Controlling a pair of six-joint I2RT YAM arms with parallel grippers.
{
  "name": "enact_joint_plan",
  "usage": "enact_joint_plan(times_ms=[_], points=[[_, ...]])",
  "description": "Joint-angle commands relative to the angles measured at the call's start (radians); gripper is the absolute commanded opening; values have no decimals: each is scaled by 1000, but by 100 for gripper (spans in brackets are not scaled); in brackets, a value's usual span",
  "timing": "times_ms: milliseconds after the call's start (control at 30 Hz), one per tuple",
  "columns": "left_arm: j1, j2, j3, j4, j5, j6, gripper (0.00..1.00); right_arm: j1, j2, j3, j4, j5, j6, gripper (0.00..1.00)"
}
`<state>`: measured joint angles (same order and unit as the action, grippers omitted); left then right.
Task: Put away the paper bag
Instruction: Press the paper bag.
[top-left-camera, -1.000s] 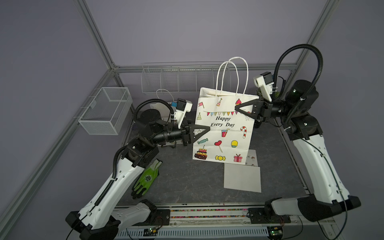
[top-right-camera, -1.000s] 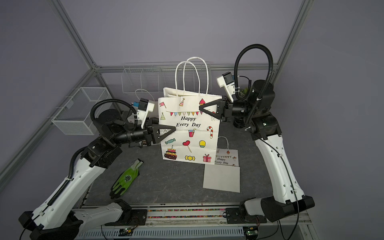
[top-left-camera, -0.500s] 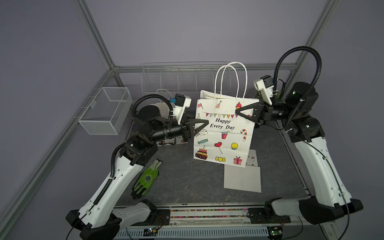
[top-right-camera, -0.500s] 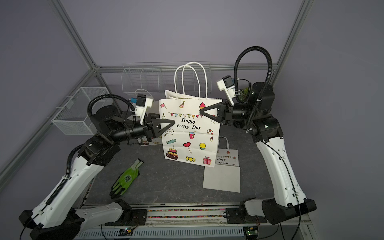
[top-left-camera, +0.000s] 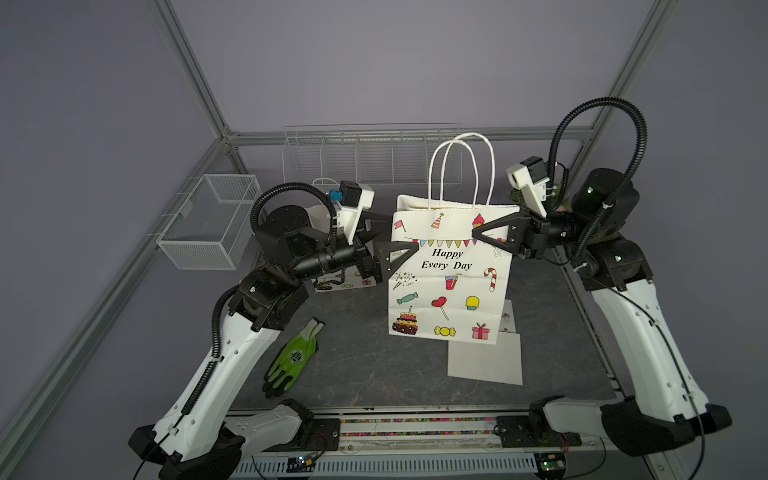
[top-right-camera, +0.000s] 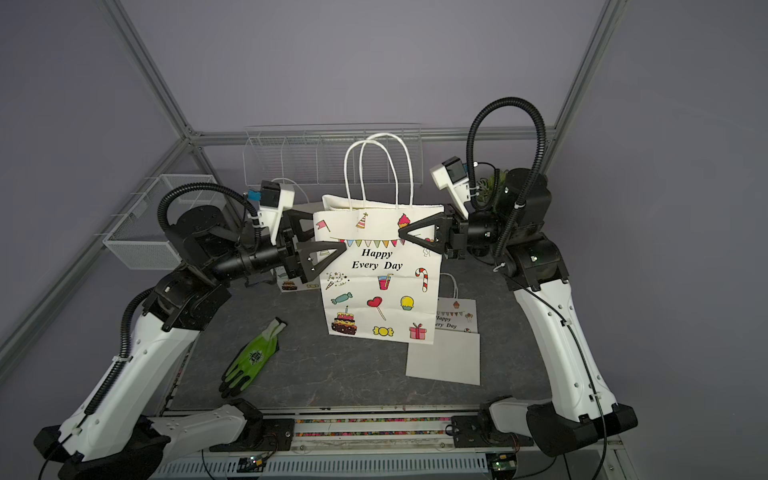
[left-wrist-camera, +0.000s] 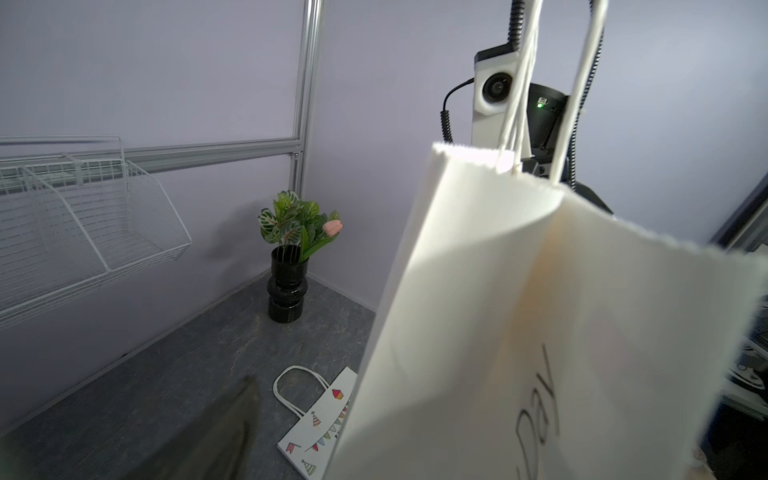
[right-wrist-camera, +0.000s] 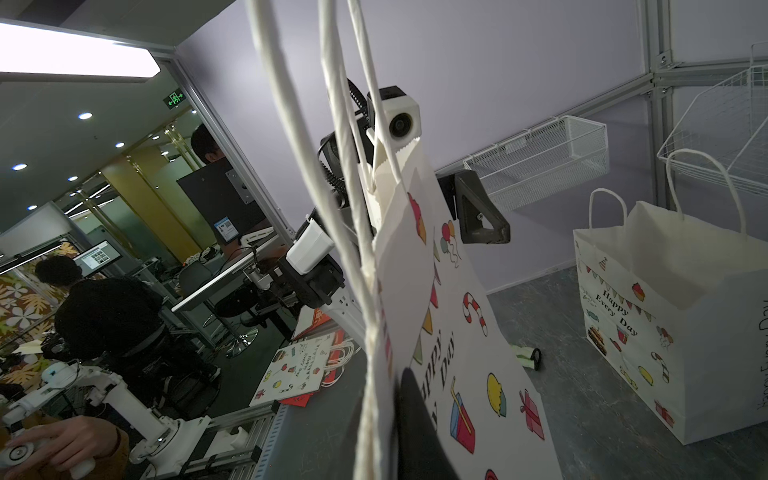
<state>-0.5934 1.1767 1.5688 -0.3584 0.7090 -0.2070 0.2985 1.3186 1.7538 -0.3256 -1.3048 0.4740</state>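
Paper bag: held upright between the two end effectors, handles up; it cannot be told whether its bottom edge touches the table.
Left end effector: jaws spread wide, one finger in front of the bag's side edge and the other behind it; no pinch is seen.
Right end effector: pressed together on the bag's upper edge at the opposite side.
Open room: bare table is seen below both end effectors. A green glove lies below the left one, toward its arm's base. A flat folded bag lies below the right one, partly under the held bag's corner.
Edges: a wire rack is mounted behind the bag, and a wire basket beyond the left arm.
Hidden: a second standing bag behind the left end effector is mostly covered in both top views. The glove's logo is too small to read.
Writing: "Happy Every Day" is printed on the held bag and on the second standing bag.
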Motion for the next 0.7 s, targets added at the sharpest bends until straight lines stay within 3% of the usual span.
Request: enact_joint_plan(times_ms=[0,100,167,433,667], points=[[10,24,26,52,149,-12,91,7,-16,-10,13,-44,-15,12],[12,25,15,77,217,-24,86,7,-21,-14,15,-52,-18,12],[14,25,6,105,255,-39,77,8,-21,-17,19,-53,-18,12],[24,11,-14,107,292,-41,17,8,-15,-13,19,-37,-17,11],[43,-15,-45,107,274,-45,13,8,-12,-13,16,-19,-17,13]])
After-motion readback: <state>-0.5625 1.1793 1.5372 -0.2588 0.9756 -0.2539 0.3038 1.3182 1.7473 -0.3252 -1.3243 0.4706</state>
